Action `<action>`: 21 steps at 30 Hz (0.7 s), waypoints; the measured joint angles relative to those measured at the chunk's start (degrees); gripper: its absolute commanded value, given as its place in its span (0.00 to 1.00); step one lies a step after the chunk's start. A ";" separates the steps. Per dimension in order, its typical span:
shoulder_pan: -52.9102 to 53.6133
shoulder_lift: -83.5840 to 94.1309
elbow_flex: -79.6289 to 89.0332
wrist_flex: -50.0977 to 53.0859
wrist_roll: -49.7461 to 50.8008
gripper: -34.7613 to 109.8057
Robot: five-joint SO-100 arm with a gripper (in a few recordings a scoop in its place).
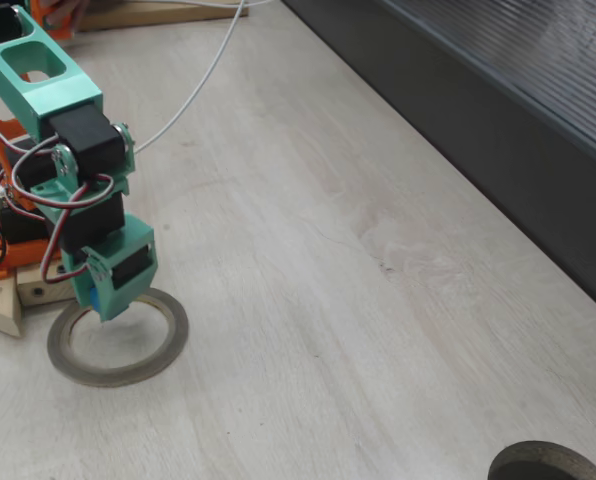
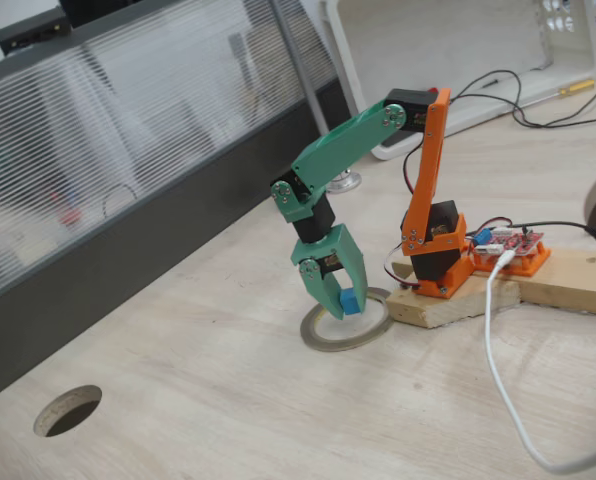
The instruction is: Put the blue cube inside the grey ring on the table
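Item: cube (image 2: 350, 302), blue, clamped between the fingers of the gripper (image 2: 340, 304), jaws closed on it with only its width between them. Location: lifted off the surface (image 1: 378, 300), hanging over the ring (image 2: 318, 339); in both fixed views it appears above the ring's rear rim or just inside the opening, exact alignment not certain. Step in hand: placement. Recommended handling: nudge the gripper toward the ring's centre, lower until the cube is just above the surface, then open gently so it does not bounce or roll onto the rim. Arm pose: orange lower link upright from the base, green upper link sloping forward and down, wrist bent so the gripper points nearly straight down.
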 measured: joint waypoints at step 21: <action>0.00 0.00 0.00 -2.55 0.00 0.29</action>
